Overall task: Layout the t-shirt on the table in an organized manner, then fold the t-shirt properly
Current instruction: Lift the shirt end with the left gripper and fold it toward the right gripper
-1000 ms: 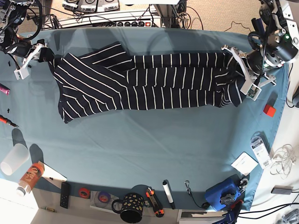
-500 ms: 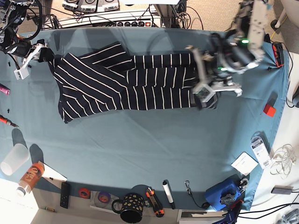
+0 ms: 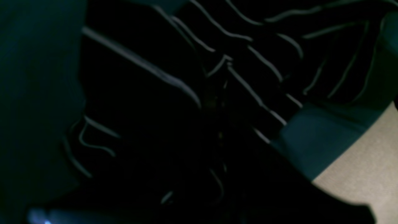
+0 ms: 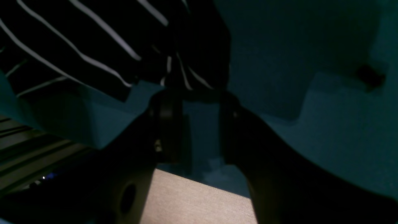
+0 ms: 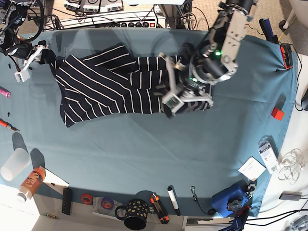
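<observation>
Folding looks well under way but far from finished. The t-shirt (image 5: 110, 82) lies along the far side of the table (image 5: 159, 159), already doubled into a long narrow band, and the left gripper (image 5: 180, 98) hangs over the band's middle with its jaws pinched on the shirt's end, the cloth draped under it. At the opposite corner of the table the right gripper (image 5: 30, 60) sits at the other end of the shirt; from its wrist view its jaws stand apart (image 4: 192, 93) with a bunched edge of striped fabric just beyond their tips. By my reckoning the lengthwise fold is done, the crosswise fold is mid-way, and laying that end down and squaring the bundle are left.
</observation>
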You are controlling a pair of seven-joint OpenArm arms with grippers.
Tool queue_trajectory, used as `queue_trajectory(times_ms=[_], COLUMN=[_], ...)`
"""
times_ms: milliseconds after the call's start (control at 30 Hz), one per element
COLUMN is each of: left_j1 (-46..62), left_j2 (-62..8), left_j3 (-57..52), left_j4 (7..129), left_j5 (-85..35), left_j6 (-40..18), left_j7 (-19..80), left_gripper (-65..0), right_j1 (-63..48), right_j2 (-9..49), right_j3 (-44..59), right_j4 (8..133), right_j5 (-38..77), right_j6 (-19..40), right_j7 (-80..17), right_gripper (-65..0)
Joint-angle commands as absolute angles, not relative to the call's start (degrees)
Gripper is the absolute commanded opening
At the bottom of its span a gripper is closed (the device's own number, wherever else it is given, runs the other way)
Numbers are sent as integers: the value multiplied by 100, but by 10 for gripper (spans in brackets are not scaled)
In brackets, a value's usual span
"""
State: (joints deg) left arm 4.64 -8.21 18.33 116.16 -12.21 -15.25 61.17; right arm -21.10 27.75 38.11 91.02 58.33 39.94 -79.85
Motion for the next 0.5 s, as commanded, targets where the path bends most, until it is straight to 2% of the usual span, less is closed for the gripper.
queue_trajectory(times_ms=[0, 67, 100, 167, 233, 267, 467], left_j1=[381, 379, 381, 379, 377, 377, 239], left_j2=[-775, -762, -762, -762, -720, -661, -132], left_j3=[1826, 1826, 1826, 1826, 1826, 1824, 1824], left_j4=[11638, 11548, 11533, 11535, 11535, 11535, 11542], left_j5=[-1267, -1278, -1293, -1415, -1435, -1433, -1446], left_j6=[-1667, -2001, -2108, -2069, -1887, -1815, -1739], left_j7=[5966, 5861, 5780, 5577, 5321, 5203, 5144], left_gripper=[-650, -650, -596, -412, -295, -274, -274], right_j1=[-2080, -2080, -2080, -2078, -2078, -2078, -1977], right_j2=[2919, 2919, 2919, 2919, 2919, 2919, 2919], right_j3=[3863, 3863, 3863, 3863, 3863, 3863, 3863], right_j4=[9179, 9179, 9179, 9179, 9179, 9179, 9179], right_j5=[5889, 5889, 5887, 5887, 5885, 5885, 5843], right_j6=[4000, 4000, 4000, 4000, 4000, 4000, 4000], right_j7=[-7883, -7878, -7881, -7870, -7804, -7773, -7738], right_gripper=[-444, -444, -444, -444, -444, -444, -444])
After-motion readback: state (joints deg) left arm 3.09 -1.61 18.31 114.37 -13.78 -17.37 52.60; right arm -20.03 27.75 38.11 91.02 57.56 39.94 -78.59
